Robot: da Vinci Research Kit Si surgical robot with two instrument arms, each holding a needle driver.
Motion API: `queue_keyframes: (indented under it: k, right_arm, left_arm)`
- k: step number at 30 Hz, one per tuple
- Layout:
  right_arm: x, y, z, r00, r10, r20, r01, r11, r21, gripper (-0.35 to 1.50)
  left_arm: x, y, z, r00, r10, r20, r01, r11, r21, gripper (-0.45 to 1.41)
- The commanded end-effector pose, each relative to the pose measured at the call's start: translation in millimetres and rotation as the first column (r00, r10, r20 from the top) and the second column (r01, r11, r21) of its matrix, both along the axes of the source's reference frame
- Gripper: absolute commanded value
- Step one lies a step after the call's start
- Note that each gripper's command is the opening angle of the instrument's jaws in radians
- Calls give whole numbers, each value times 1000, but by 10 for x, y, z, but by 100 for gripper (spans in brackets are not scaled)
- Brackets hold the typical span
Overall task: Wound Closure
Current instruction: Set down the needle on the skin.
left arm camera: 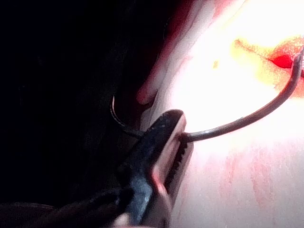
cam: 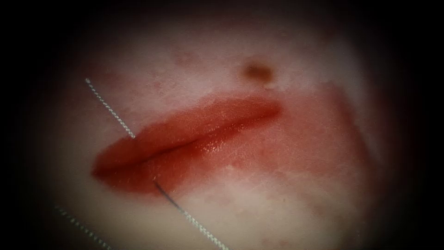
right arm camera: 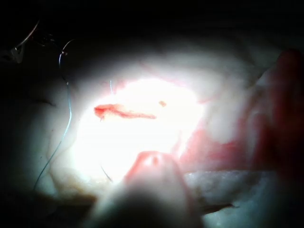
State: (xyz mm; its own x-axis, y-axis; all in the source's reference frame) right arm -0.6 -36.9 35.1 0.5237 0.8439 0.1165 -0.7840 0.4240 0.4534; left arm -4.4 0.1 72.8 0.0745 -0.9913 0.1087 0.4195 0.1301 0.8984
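The tissue (cam: 277,199) carries a red, gaping cut (cam: 185,141) that runs from lower left to upper right. Thread (cam: 108,107) meets the cut's upper lip near its left end. A second strand (cam: 192,218) leaves the lower lip and runs down to the right. My left tool (left arm camera: 178,128) is shut on the curved needle (left arm camera: 247,118), gripping it nearer one end. The short end (left arm camera: 116,118) sticks out behind the jaws, and the long arc reaches toward the cut (left arm camera: 282,61). Whether its tip is in the tissue is hidden. My right tool (right arm camera: 152,183) is a blurred tip below the cut (right arm camera: 123,112).
A third stretch of thread (cam: 81,227) lies on the tissue at the lower left. A small dark spot (cam: 257,71) marks the tissue above the cut's right end. Red fluid (cam: 314,139) stains the surface right of the cut. Loose thread (right arm camera: 66,118) curves beside the lit tissue.
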Motion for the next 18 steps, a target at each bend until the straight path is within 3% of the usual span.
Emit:
queue_keyframes:
  k: [1, 9, 13, 16, 18]
  right_arm:
    - [25, 15, -13, 1000, 7, -20, -8, 999, -48, 128]
    - [83, 48, -32, 998, -24, -50, 16, 987, -158, 124]
    - [120, 56, -31, 994, -11, -107, -16, 967, -253, 124]
    - [150, 62, -25, 992, -6, -127, -32, 955, -296, 123]
    - [169, 64, -21, 991, 5, -137, -49, 947, -318, 123]
  left_arm:
    - [-6, 11, -3, 1000, 0, 1, 0, 1000, -22, -45]
    - [-17, 6, 3, 999, 50, 10, -49, 997, -58, -45]
    - [-7, 7, 11, 988, 56, -141, -68, 994, -84, -45]
    - [-2, 7, 22, 950, 61, -305, -104, 986, -126, -45]
    - [-1, 9, 29, 925, 14, -380, -80, 984, -158, -45]
